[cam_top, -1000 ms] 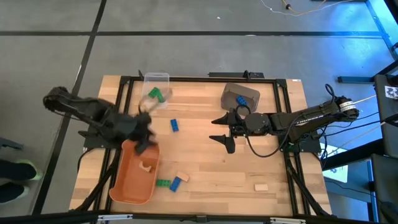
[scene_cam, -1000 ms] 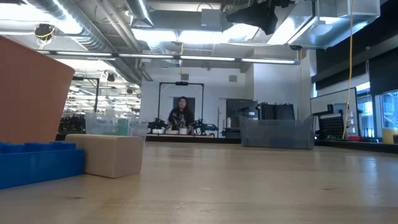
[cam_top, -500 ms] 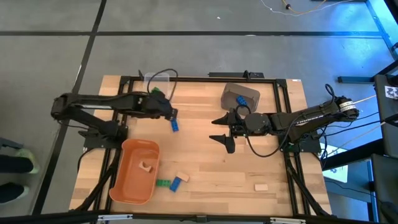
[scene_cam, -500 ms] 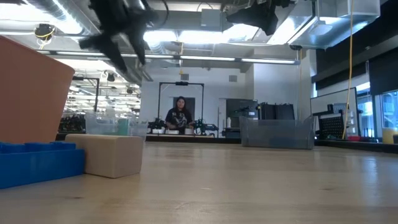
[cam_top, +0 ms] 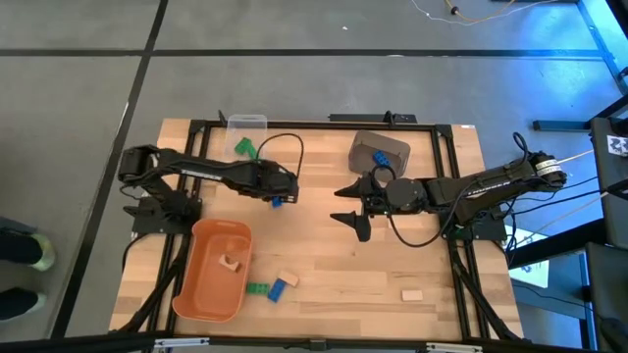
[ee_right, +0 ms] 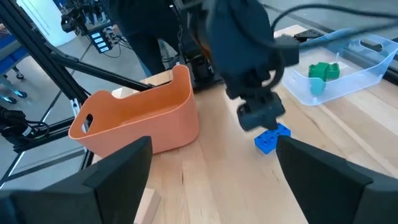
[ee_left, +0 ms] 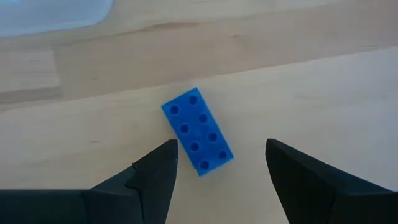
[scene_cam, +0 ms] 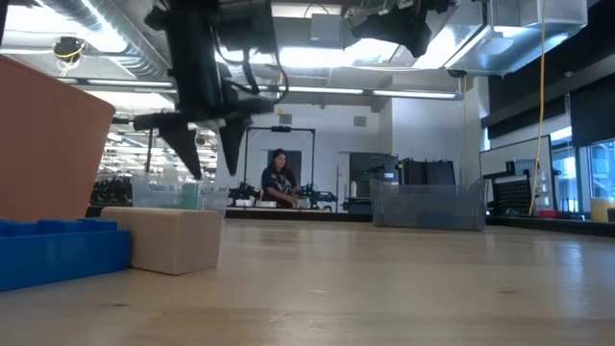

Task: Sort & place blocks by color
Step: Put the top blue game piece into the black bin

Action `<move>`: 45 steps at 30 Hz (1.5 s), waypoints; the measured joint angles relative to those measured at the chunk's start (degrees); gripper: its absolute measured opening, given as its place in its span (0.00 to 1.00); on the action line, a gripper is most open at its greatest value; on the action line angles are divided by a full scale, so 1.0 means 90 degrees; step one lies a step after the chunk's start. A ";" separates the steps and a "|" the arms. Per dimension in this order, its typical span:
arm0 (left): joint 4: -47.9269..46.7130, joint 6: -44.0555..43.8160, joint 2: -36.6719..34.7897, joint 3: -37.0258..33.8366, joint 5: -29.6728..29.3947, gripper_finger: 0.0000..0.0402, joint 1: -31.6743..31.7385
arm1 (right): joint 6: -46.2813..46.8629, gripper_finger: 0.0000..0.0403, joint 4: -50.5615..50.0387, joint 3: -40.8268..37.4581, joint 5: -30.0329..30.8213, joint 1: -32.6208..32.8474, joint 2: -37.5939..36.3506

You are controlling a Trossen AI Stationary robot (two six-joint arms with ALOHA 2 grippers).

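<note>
A blue brick (ee_left: pixel 198 130) lies flat, studs up, on the table's middle left (cam_top: pixel 278 201). My left gripper (ee_left: pixel 221 169) is open and hangs just above it, pointing down, one finger on either side, touching nothing; it also shows in the low view (scene_cam: pixel 207 159) and the right wrist view (ee_right: pixel 258 112). My right gripper (cam_top: pixel 351 209) is open and empty at the table's middle. A green block (cam_top: pixel 243 147) lies in the clear bin (cam_top: pixel 257 122), a blue block (cam_top: pixel 380 157) in the dark grey bin (cam_top: pixel 365 143), a tan block (cam_top: pixel 231 263) in the orange tub (cam_top: pixel 201 284).
Near the front edge, beside the orange tub, lie a green block (cam_top: pixel 257 288), a blue block (cam_top: pixel 278 289) and a tan block (cam_top: pixel 288 279). Another tan block (cam_top: pixel 411 294) lies at the front right. A person (scene_cam: pixel 279 181) stands far behind the table.
My left gripper has swung from above the orange tub toward the table's far edge and right, then come down over the blue brick, staying open. The blocks have not moved.
</note>
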 joint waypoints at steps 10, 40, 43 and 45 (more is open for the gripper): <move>-0.0044 -0.1565 0.0276 0.0000 -0.0737 0.58 -0.0057 | 0.0069 0.85 -0.0022 0.0000 0.0000 0.0000 0.0000; 0.0364 -0.2060 0.1531 0.0000 -0.0465 0.58 -0.0083 | 0.0112 0.85 0.0090 0.0001 0.0221 0.0000 0.0000; 0.0503 -0.1952 0.1524 0.0000 -0.0461 0.58 -0.0081 | 0.0114 0.85 0.0088 0.0001 0.0221 0.0000 0.0000; 0.0541 -0.1979 0.1524 0.0000 -0.0459 0.56 -0.0080 | 0.0114 0.85 0.0089 0.0001 0.0221 0.0000 -0.0001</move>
